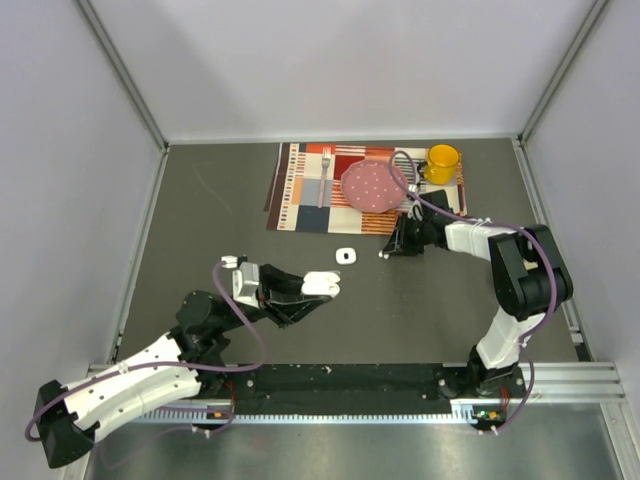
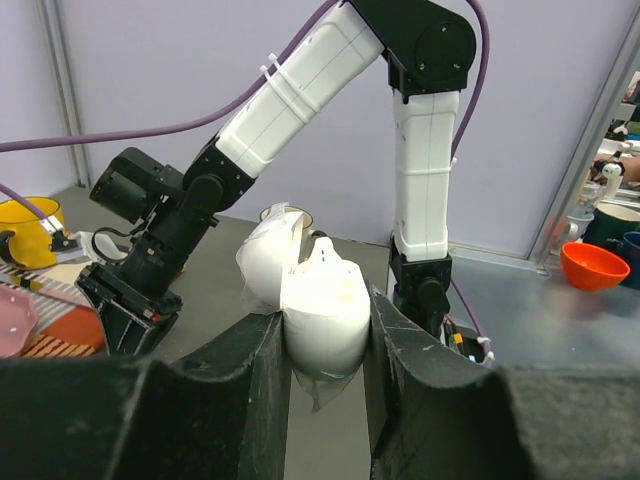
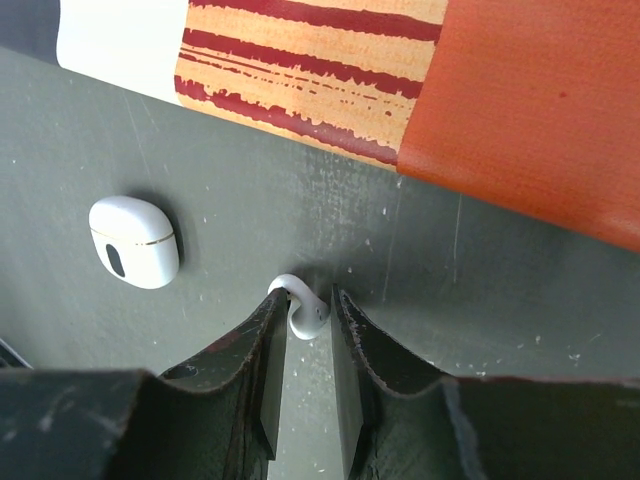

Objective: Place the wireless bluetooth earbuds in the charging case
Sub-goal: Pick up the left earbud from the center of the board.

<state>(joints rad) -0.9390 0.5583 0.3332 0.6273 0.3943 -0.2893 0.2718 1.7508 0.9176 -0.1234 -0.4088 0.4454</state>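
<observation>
Item: earbud, white, lying on the grey table just off the striped placemat. Right gripper nearly closed, fingertips around it but not yet pinching it. Left gripper clamped tight on the open charging case, lid up. A closed case lies nearby. Step in hand: pickup. Next move likely calls for lifting the bud, carrying it over and aligning it with its well.

A striped mat in red, orange and white lies at the far side of the grey desk. On the mat a fork lies just left of a pink dotted plate. A yellow mug stands at the mat's far right corner. In the left wrist view an orange bowl sits beyond the frame at right.
</observation>
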